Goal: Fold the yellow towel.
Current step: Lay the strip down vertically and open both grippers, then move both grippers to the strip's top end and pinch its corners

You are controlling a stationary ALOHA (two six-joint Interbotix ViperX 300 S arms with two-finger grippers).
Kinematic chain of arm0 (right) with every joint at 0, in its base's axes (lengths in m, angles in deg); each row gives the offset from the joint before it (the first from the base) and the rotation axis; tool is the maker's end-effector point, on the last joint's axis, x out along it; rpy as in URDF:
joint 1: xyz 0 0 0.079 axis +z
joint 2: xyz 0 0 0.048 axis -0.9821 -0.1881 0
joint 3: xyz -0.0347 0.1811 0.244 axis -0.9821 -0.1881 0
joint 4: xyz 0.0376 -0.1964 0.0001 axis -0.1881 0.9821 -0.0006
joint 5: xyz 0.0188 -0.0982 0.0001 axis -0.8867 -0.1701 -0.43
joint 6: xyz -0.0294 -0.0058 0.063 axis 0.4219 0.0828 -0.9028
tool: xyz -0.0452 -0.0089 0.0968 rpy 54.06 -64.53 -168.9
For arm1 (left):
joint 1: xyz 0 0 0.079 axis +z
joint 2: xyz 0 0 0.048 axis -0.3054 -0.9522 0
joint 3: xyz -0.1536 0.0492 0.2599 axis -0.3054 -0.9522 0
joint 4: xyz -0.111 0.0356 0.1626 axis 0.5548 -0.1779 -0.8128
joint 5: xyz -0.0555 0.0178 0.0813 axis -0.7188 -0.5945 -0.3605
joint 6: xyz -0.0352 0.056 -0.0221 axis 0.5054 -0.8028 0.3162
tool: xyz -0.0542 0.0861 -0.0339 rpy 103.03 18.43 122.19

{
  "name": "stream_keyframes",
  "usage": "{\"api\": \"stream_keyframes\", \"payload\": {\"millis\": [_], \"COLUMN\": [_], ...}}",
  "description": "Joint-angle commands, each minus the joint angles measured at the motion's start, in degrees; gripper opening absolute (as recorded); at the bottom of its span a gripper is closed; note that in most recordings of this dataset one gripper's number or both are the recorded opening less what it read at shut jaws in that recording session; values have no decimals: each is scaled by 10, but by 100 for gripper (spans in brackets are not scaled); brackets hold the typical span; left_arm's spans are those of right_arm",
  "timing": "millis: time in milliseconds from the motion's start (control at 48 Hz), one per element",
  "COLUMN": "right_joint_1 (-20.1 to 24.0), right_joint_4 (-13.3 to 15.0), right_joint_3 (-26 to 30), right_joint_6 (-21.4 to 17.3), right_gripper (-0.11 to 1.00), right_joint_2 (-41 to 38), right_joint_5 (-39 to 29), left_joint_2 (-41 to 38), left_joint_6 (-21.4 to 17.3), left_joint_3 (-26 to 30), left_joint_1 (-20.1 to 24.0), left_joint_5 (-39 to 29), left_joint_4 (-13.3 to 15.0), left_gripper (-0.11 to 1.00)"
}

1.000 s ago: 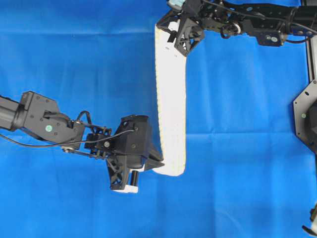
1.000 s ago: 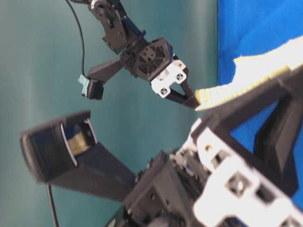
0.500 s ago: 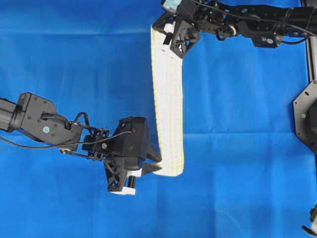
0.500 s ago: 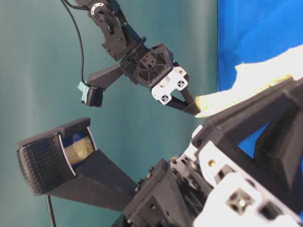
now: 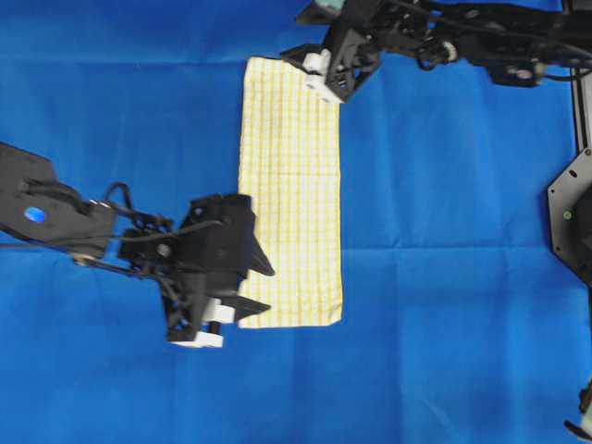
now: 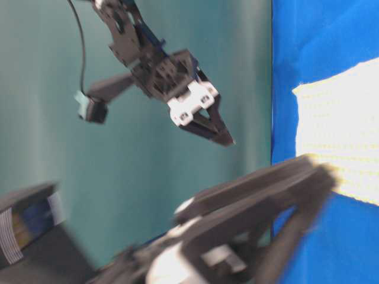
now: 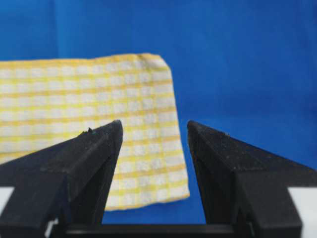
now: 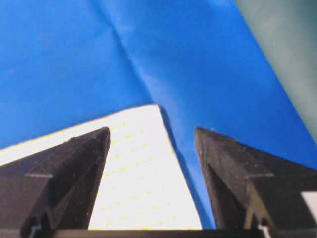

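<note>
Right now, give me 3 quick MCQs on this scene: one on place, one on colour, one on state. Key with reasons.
1. Where is the right tool relative to the towel in the overhead view?
A. over its top right corner
B. at its bottom left corner
C. far off it, at the right edge of the picture

2. What colour are the towel's stripes?
A. red
B. yellow
C. green

3. How does the towel lie?
A. hanging between both tools
B. bunched in a heap
C. flat on the blue cloth, held by neither tool

Key: 1 A, the right tool sits over the top right corner, the left tool by the bottom left. 2 B, a yellow check on white shows in the left wrist view. 3 C, both wrist views show open jaws with nothing between them and the towel lying spread out.
</note>
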Motion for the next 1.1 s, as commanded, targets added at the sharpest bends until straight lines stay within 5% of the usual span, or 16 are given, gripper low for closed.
{"api": "stream_keyframes", "payload": {"millis": [0, 271, 563, 834, 1084], "right_joint_1": [4, 44, 67, 52, -12], "right_joint_4": [1, 1, 0, 1, 1], "right_joint_3": [-17, -118, -197, -186, -143], "right_joint_6": [-1, -1, -8, -7, -7], "right_gripper": [68, 68, 68, 69, 77], "right_joint_2": [45, 142, 221, 206, 126], "right_joint_5": [4, 40, 54, 61, 59], "left_joint_2": [42, 96, 118, 105, 40], "left_joint_6": [-2, -25, -46, -48, -91], "left_joint_3": [-4, -54, -88, -93, -91], "left_joint_1": [20, 113, 157, 182, 250], "left_joint_5": [1, 42, 63, 93, 155], "left_joint_4": [-3, -5, -5, -5, -5], "left_gripper": [47, 50, 50, 52, 80]}}
